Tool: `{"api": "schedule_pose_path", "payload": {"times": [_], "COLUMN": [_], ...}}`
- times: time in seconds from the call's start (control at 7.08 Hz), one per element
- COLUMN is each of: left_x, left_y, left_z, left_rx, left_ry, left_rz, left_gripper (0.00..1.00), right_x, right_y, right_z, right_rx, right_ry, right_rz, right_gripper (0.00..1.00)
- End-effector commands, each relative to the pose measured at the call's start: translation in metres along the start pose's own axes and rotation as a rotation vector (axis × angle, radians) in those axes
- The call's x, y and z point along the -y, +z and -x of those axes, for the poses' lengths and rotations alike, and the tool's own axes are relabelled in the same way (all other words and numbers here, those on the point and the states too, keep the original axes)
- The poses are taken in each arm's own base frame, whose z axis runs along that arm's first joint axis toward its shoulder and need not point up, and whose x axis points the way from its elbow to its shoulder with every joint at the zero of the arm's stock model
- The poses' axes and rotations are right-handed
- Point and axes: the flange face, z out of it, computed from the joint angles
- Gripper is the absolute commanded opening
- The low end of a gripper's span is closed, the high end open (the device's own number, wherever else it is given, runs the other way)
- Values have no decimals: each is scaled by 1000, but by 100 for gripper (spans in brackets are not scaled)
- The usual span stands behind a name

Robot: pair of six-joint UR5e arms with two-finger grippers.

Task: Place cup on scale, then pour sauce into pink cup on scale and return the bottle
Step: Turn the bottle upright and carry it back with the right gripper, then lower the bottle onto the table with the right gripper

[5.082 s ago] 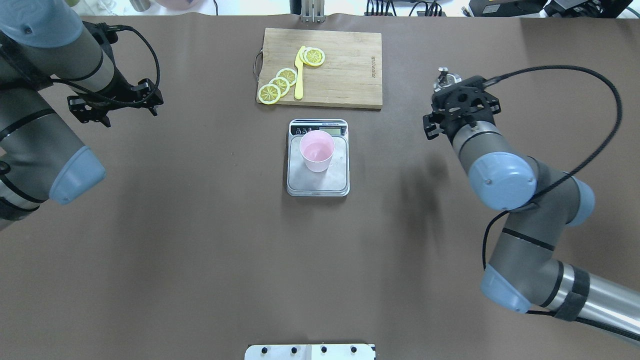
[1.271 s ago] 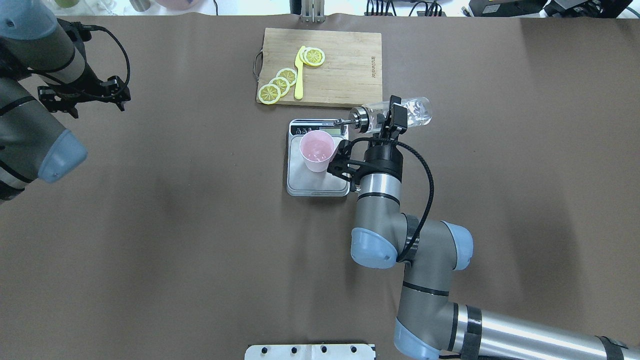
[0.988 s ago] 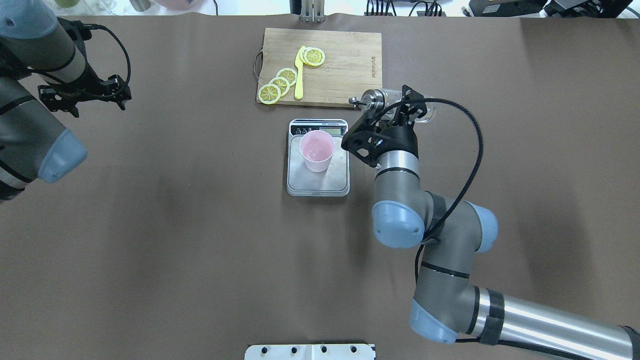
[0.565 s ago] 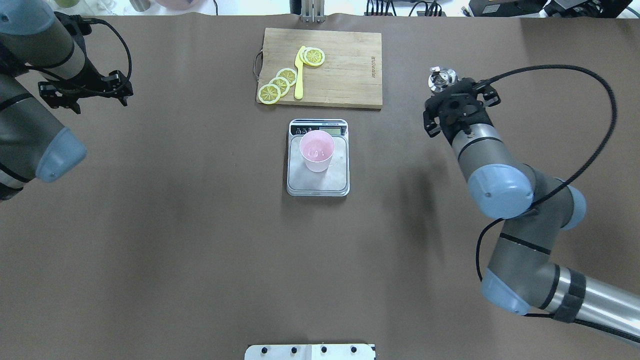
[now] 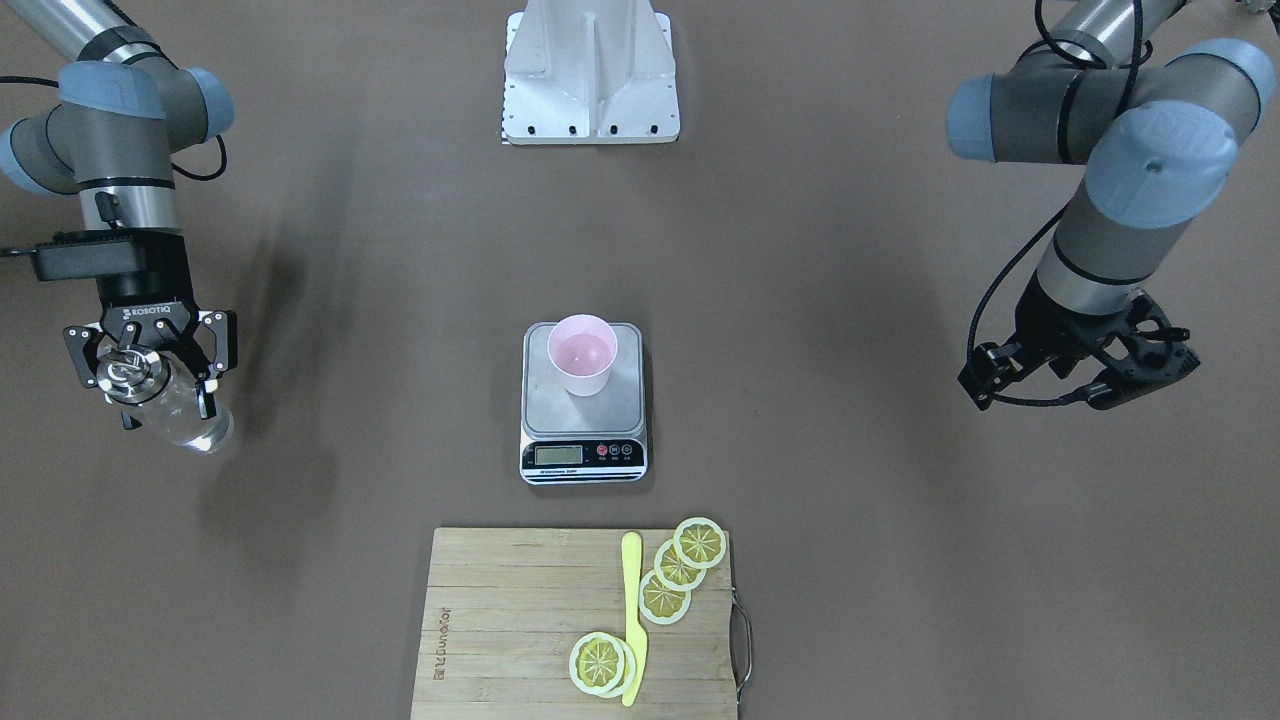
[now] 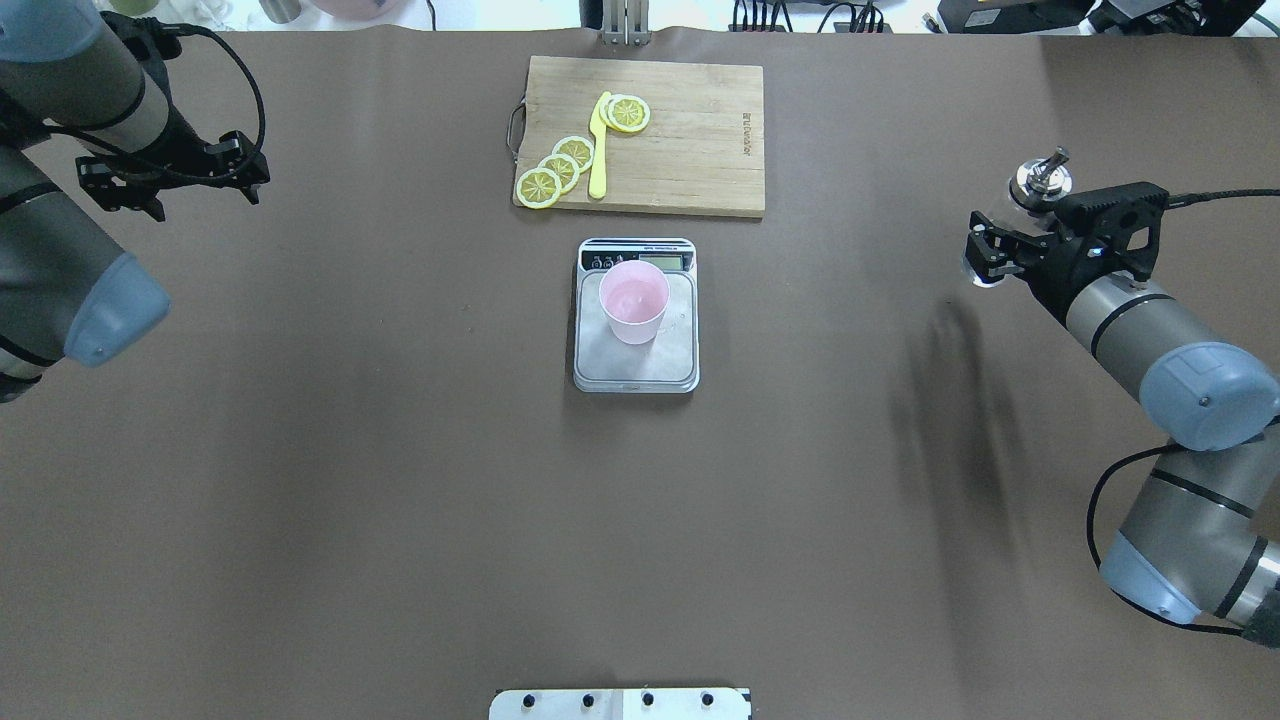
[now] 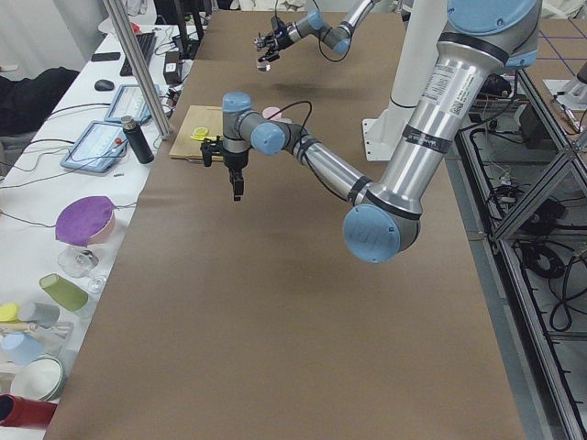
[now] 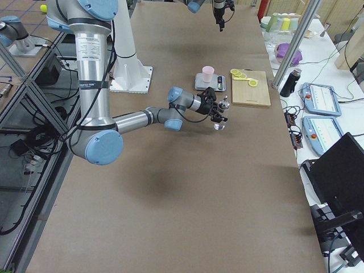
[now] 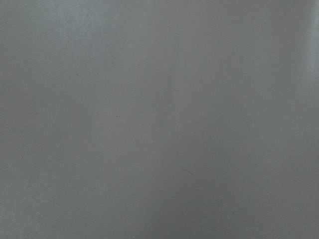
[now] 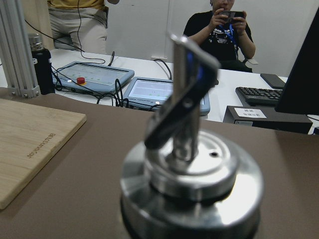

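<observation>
The pale pink cup (image 6: 634,300) stands upright on the steel platform of the scale (image 6: 640,368) at the table's middle, also in the front view, cup (image 5: 583,356) on scale (image 5: 583,418). My right gripper (image 6: 1005,250) is shut on the clear glass bottle (image 6: 1038,182), held upright far right of the scale; the front view shows gripper (image 5: 150,375) and bottle (image 5: 188,422). Its metal spout cap fills the right wrist view (image 10: 192,184). The bottle is clear of the table. My left gripper (image 6: 170,195) is open and empty at the far left.
A wooden cutting board (image 6: 690,130) with lemon slices (image 6: 560,165) and a yellow knife (image 6: 599,150) lies just behind the scale. The robot's base plate (image 5: 592,80) is at the near edge. Operators and tablets are beyond the far edge.
The right gripper held the bottle tilted with its spout by the cup, then swung it upright and carried it away to the far right. The left arm shifted a short way.
</observation>
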Motion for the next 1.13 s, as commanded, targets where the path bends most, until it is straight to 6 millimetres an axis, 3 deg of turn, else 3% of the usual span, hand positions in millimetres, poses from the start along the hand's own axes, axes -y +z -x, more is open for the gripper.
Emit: {"api": "schedule_pose_path", "payload": {"times": [0.0,0.99], "left_x": [-1,0], "left_y": [0,1], "left_z": [-1,0], "left_rx": [0,1], "left_ry": [0,0], "left_rz": [1,1], "left_gripper": [98,99], "right_x": [-31,-43], "right_y": [9,17], "right_z": [-32,-37], "right_rx": [36,22], "right_ry": [65,36], "right_rz": [6,21], "right_gripper": [0,0]}}
